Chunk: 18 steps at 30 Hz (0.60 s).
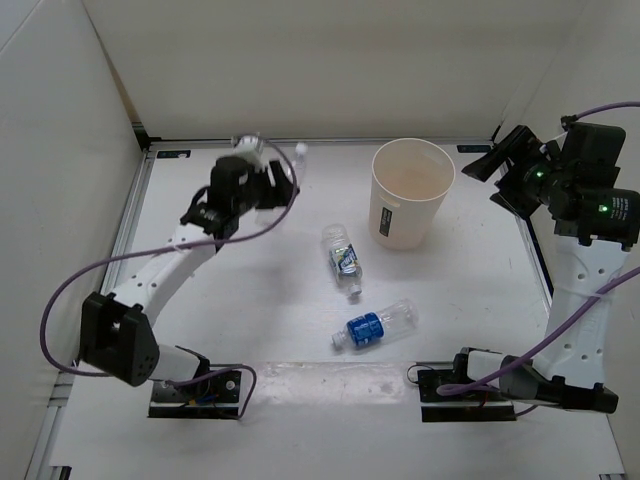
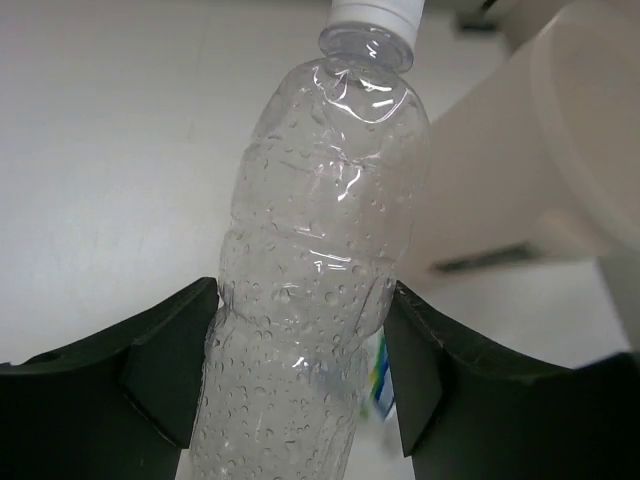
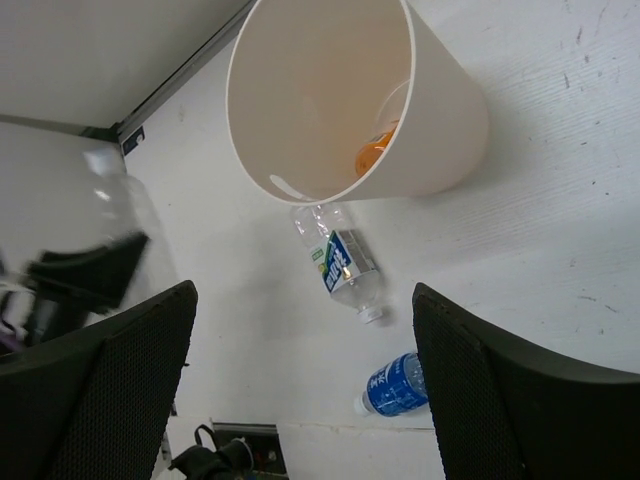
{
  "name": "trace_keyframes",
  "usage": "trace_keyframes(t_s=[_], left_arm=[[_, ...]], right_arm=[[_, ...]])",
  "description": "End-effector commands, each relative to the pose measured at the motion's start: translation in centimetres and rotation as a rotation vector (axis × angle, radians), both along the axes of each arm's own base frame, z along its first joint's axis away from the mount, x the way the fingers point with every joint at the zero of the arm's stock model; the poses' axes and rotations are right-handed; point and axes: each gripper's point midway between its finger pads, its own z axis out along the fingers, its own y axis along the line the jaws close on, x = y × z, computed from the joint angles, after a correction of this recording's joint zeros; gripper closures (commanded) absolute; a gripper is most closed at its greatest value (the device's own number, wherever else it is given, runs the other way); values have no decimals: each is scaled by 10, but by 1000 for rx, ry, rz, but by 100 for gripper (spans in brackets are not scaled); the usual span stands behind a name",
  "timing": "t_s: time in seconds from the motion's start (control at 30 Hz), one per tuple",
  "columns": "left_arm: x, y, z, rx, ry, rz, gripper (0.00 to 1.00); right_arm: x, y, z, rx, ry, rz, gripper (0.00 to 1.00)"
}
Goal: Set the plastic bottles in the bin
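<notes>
The plain clear bottle (image 2: 310, 250) sits between the two dark fingers (image 2: 165, 370) of the left hand (image 2: 300, 330), which is closed against both sides of its lower body, the white cap pointing away from the wrist. This is over the tabletop, a little left of its middle, left of the bin (image 1: 410, 215). The orange bottle (image 3: 372, 155) lies inside the bin, the blue-and-white labelled bottle (image 1: 343, 258) and the blue-labelled bottle (image 1: 368, 326) lie on their sides in front of it, and the right hand (image 3: 300, 295) hangs spread wide with nothing in it, to the bin's right.
</notes>
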Motion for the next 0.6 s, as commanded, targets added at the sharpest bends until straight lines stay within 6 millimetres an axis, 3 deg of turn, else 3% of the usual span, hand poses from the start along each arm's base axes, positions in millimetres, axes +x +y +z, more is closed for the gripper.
trace_keyframes(t_s=[0.0,0.03,0.07,0.13,0.17,0.23,0.27,0.3,0.43,0.47,0.5,0.53,0.57], left_arm=[[39,-24,105,-70,-259,-39,56],[44,-31,121,-84,-290,-52,56],[62,-44,162,-119,-367,-66,56],[66,-66,190,-193,-424,-122,56],[79,-79,207,-228,-456,-133,55],[76,-99,251,-346,-548,-181,54],[81,-122,243,-369,-549,-218,54],[80,-130,255,-391,-580,-231,54],[86,-182,265,-463,-611,-321,54],[75,-199,293,-502,-669,-360,54],[82,-213,279,-491,-655,-377,54],[77,-225,277,-490,-645,-399,54],[65,-229,307,-527,-698,-418,54]], right_arm=[[-3,3,9,-3,-39,40,10],[3,3,10,20,-41,33,10],[4,3,14,26,-54,37,10],[10,2,15,7,-56,44,10],[10,5,20,-9,-73,61,10],[13,2,25,-29,-92,55,10],[13,2,27,-33,-100,57,10],[12,2,28,-32,-103,56,10],[10,-2,28,-40,-108,46,10],[7,-1,32,-46,-124,48,10],[8,-3,31,-49,-121,44,10],[7,-4,31,-50,-121,40,10],[4,-5,34,-56,-134,35,10]])
